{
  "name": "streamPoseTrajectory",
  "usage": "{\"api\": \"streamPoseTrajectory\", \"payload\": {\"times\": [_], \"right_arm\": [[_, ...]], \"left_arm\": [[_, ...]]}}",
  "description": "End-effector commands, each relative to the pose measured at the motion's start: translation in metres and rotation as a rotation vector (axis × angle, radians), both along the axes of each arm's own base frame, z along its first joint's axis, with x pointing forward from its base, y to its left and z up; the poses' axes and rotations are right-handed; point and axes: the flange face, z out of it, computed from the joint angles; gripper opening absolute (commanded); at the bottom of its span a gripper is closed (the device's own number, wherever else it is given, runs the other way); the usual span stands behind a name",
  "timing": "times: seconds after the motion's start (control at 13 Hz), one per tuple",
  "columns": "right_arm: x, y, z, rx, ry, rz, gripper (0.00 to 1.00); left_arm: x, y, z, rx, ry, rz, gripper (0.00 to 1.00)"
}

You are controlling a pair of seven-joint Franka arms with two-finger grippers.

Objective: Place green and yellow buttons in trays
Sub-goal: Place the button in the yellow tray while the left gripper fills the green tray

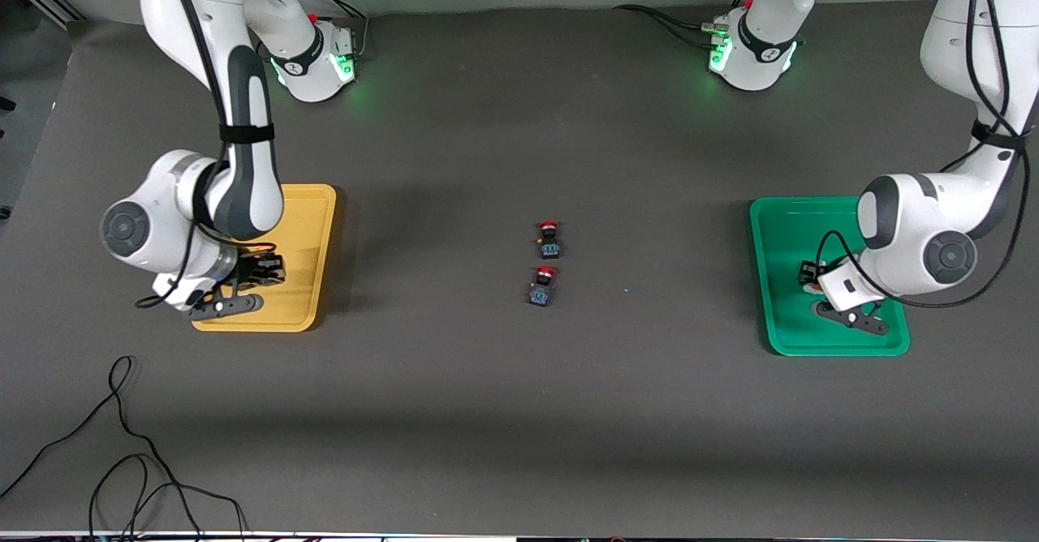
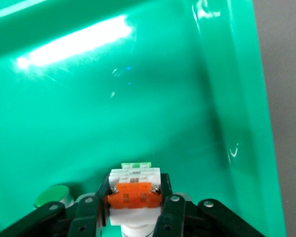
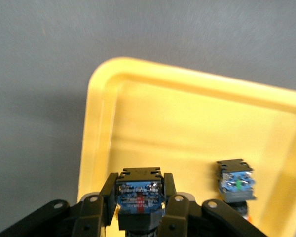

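Note:
My left gripper (image 2: 134,195) is shut on a white-bodied button (image 2: 133,177) with an orange face, low over the green tray (image 2: 113,98). A green-capped button (image 2: 52,196) lies in that tray beside it. In the front view the left gripper (image 1: 812,278) is over the green tray (image 1: 779,225). My right gripper (image 3: 139,195) is shut on a black-blue button (image 3: 139,190) whose cap is hidden, over the yellow tray (image 3: 187,123). A second black-blue button (image 3: 236,185) rests in that tray. The front view shows the right gripper (image 1: 264,270) over the yellow tray (image 1: 312,225).
Two red-capped black-blue switches (image 1: 549,239) (image 1: 543,286) lie mid-table, one nearer the front camera than the other. A loose black cable (image 1: 122,445) curls on the table near the front edge at the right arm's end.

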Motion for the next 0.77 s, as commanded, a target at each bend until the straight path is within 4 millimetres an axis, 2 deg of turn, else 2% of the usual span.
{"api": "streamPoseTrajectory", "payload": {"times": [0.0, 0.08, 0.15, 0.23, 0.31, 0.46, 0.54, 0.69], "right_arm": [[-0.006, -0.001, -0.027, 0.019, -0.026, 0.028, 0.24], [-0.006, -0.002, -0.030, 0.028, -0.031, 0.033, 0.24], [-0.006, -0.001, -0.031, 0.029, -0.027, 0.033, 0.25], [-0.006, -0.001, -0.031, 0.029, -0.025, 0.023, 0.59], [-0.005, 0.001, -0.030, 0.033, -0.024, 0.020, 0.99], [-0.001, 0.005, -0.022, 0.050, -0.036, 0.009, 1.00], [0.004, 0.012, -0.016, 0.059, -0.037, 0.005, 1.00], [0.013, 0.017, 0.006, 0.083, -0.023, -0.004, 1.00]], "left_arm": [[-0.002, -0.003, 0.035, 0.019, -0.025, -0.022, 1.00], [0.001, -0.007, 0.058, 0.028, -0.013, -0.023, 1.00], [0.006, -0.011, 0.092, 0.039, 0.001, -0.015, 1.00], [0.012, -0.018, 0.135, 0.053, 0.029, 0.000, 1.00], [0.015, -0.031, 0.180, 0.072, 0.066, 0.019, 1.00], [0.019, -0.055, 0.274, 0.080, 0.123, 0.044, 1.00], [0.019, -0.059, 0.316, 0.073, 0.132, 0.067, 1.00], [0.016, -0.062, 0.379, 0.073, 0.110, 0.089, 1.00]]}}
